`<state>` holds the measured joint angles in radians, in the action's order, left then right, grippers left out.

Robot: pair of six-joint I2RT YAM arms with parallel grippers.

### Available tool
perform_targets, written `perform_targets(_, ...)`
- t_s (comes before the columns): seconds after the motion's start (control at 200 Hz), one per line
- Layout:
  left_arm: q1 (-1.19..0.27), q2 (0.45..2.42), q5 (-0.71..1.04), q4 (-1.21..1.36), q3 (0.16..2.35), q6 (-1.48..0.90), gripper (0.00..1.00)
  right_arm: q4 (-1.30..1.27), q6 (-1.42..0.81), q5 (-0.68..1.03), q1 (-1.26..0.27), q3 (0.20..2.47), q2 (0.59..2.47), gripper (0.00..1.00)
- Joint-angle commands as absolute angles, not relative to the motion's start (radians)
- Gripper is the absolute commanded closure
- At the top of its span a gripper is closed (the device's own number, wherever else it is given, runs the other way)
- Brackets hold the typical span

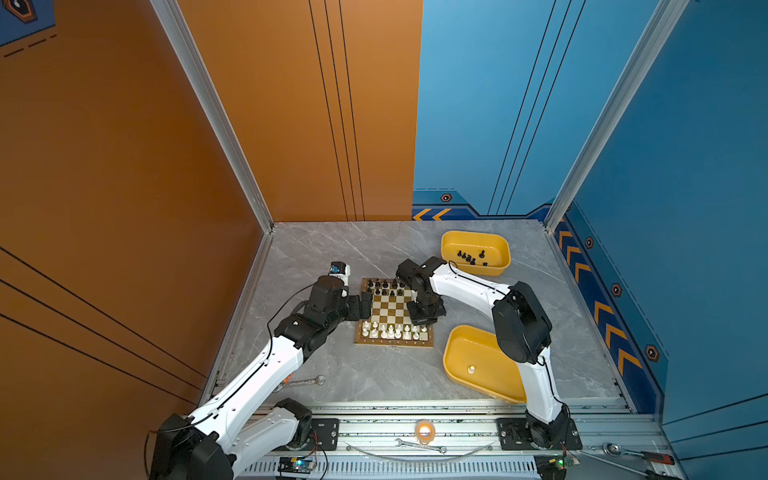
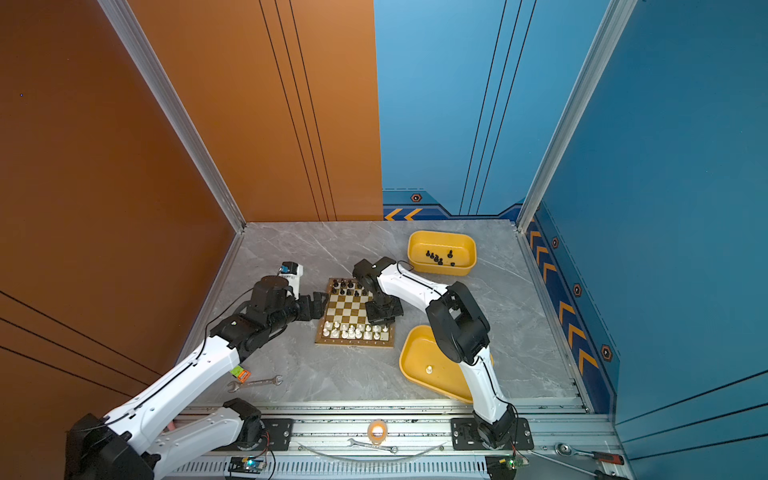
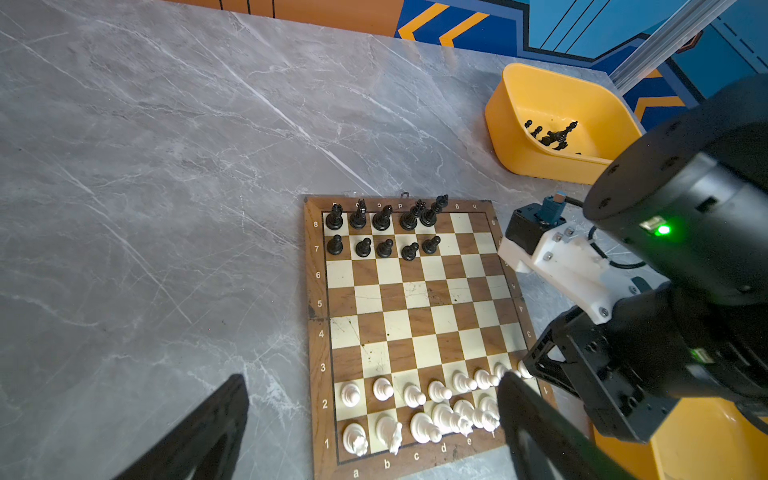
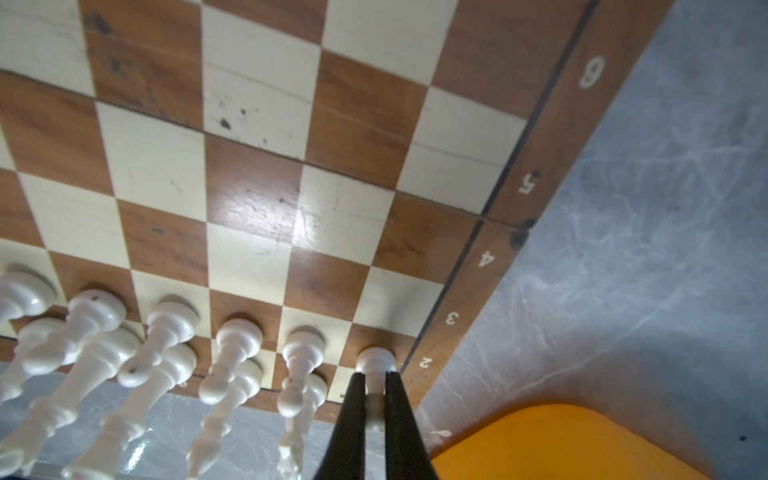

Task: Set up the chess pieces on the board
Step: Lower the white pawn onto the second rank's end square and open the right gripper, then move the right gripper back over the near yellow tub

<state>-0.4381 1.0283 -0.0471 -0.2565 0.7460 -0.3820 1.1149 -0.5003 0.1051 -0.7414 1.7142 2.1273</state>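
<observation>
Right gripper pinched on white pawn, base seemingly touching the board, rank-2 edge square (neighbour pawn close). Risk: tilted release topples both. Left gripper wide, empty.

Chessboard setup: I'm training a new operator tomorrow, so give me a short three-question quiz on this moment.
1. True or false: the left pincer stands open and empty.
2. The right pincer is shut on: A) a screw, B) a white pawn, C) nothing.
3. How many pieces show in the nearer yellow tray?
Key: 1 true; 2 B; 3 one, a white piece.
</observation>
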Motion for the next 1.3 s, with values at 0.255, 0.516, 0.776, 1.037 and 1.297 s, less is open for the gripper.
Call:
perform_targets(0.255, -0.429, 1.004, -0.032, -0.274, 0.743, -0.367, 0.06, 1.096, -0.485, 0.115, -0.741, 1.723, 2.146, 0.83)
perform_targets(0.516, -0.427, 1.001, -0.033, -0.268, 0.742, -0.371, 0.06, 1.091, -0.483, 0.102, -0.733, 1.736, 2.129, 0.73)
perform_targets(0.776, -0.428, 0.998, -0.031, -0.256, 0.748, -0.364, 0.05, 1.092, -0.482, 0.070, -0.709, 1.751, 2.079, 0.72)
perform_targets(1.037, -0.440, 1.049, 0.003, -0.220, 0.783, -0.354, 0.05, 1.091, -0.511, 0.008, -0.676, 1.669, 1.892, 0.71)
perform_targets(1.297, -0.589, 1.143, -0.018, -0.197, 0.834, -0.364, 0.05, 1.053, -0.612, -0.014, -0.694, 1.317, 1.613, 0.74)
